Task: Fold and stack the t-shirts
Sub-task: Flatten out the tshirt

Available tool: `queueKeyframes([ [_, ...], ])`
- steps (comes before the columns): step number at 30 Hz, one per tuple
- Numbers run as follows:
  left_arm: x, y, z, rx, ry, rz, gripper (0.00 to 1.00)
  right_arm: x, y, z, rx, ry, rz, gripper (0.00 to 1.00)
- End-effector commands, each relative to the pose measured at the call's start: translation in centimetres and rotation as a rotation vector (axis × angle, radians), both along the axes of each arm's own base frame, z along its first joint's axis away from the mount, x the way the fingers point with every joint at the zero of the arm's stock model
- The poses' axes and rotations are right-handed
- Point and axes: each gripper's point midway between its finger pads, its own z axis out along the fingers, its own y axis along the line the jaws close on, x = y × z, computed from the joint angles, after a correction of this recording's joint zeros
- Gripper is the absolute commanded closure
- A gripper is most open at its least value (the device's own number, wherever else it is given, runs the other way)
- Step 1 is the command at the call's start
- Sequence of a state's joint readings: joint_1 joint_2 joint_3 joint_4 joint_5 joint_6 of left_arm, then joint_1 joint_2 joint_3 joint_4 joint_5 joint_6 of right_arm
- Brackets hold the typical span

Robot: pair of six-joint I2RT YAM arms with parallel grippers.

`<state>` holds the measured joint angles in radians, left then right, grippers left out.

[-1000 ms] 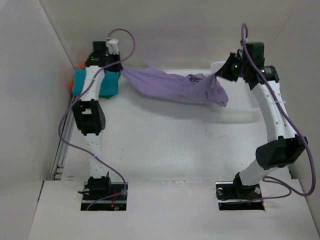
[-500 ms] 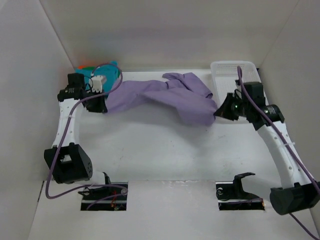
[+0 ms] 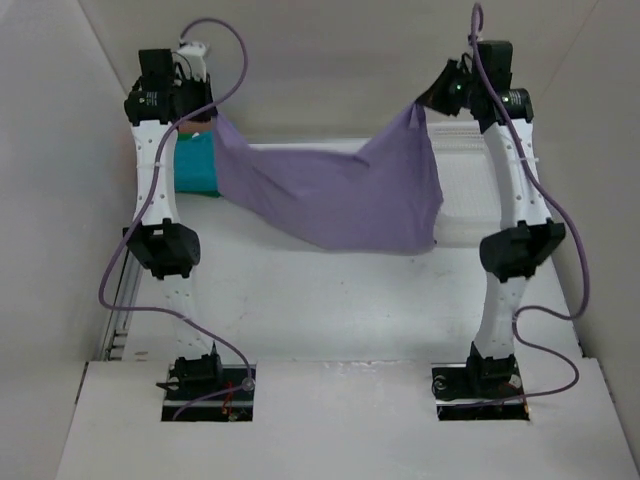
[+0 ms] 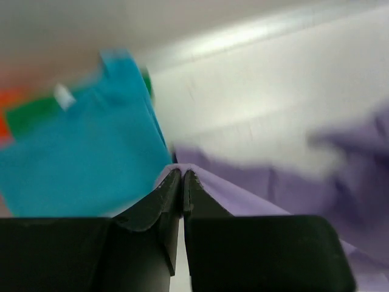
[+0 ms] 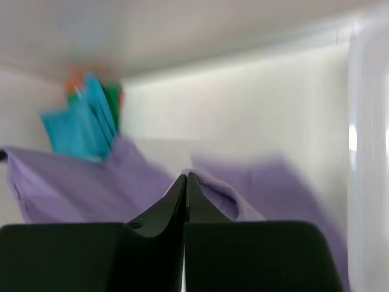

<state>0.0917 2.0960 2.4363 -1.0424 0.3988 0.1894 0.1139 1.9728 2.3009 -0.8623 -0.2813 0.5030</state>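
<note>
Pale lavender cloth t-shirt [image 3: 340, 195] hangs spread above table; left gripper [image 3: 208, 113] and right gripper [image 3: 424, 100] each clamped on top corner; top view shows folded teal blue t-shirt [image 3: 196, 165], edges of green and orange; left wrist view shows dark green t-shirt [image 4: 33, 115], bright orange t-shirt [image 4: 5, 120], blurred.

Lavender t-shirt [image 3: 340, 200] soft matt cloth, left pincer [image 4: 182, 178] smooth blk plastic, table [image 3: 330, 300] matt white.

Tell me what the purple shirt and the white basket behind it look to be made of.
Purple shirt: thin soft cloth, matte; it sags and drapes in folds between its raised corners. Basket: likely rigid white plastic, with a faint grid on its wall and straight edges; detail is small.
</note>
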Motion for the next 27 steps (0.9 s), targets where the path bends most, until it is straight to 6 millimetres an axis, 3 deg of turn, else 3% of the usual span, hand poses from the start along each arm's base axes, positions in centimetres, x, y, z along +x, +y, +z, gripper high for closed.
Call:
queueKeyframes([
  [1, 1.0, 0.5, 20.2, -0.074, -0.589, 0.128, 1.00, -0.6, -3.6, 21.3, 0.133, -0.585, -0.126, 1.00],
  [3, -0.6, 0.3, 25.2, -0.079, -0.753, 0.136, 1.00, -2.5, -5.4, 24.9, 0.168, -0.675, -0.175, 1.00],
  [5, -2.5, -1.0, 26.2, -0.082, -0.813, 0.092, 1.00, -4.2, -5.8, 25.8, 0.165, -0.708, -0.170, 1.00],
  [8, -4.5, -3.1, 23.3, -0.064, -0.764, 0.015, 1.00, -6.2, -5.0, 23.8, 0.171, -0.690, -0.120, 1.00],
  [11, -6.0, -3.5, 18.7, -0.041, -0.621, -0.007, 1.00, -8.0, -4.7, 19.8, 0.160, -0.620, -0.104, 1.00],
  [16, -10.6, -1.2, 15.2, -0.023, -0.510, 0.035, 1.00, -13.6, -3.6, 12.5, 0.123, -0.506, -0.072, 1.00],
  [19, -13.9, -0.6, 10.3, -0.008, -0.358, 0.038, 1.00, -18.0, -3.5, 6.4, 0.121, -0.383, -0.079, 1.00],
  [22, -17.2, -0.7, 3.3, 0.012, -0.163, 0.021, 0.99, -22.7, -3.0, -1.7, 0.118, -0.165, -0.074, 1.00],
  [24, -20.3, -0.7, -2.9, 0.046, 0.013, -0.004, 0.99, -25.4, -2.6, -6.2, 0.102, -0.021, -0.060, 1.00],
  [27, -24.8, -0.6, -9.8, 0.081, 0.233, -0.030, 0.99, -29.9, -1.7, -12.3, 0.060, 0.199, -0.005, 1.00],
])
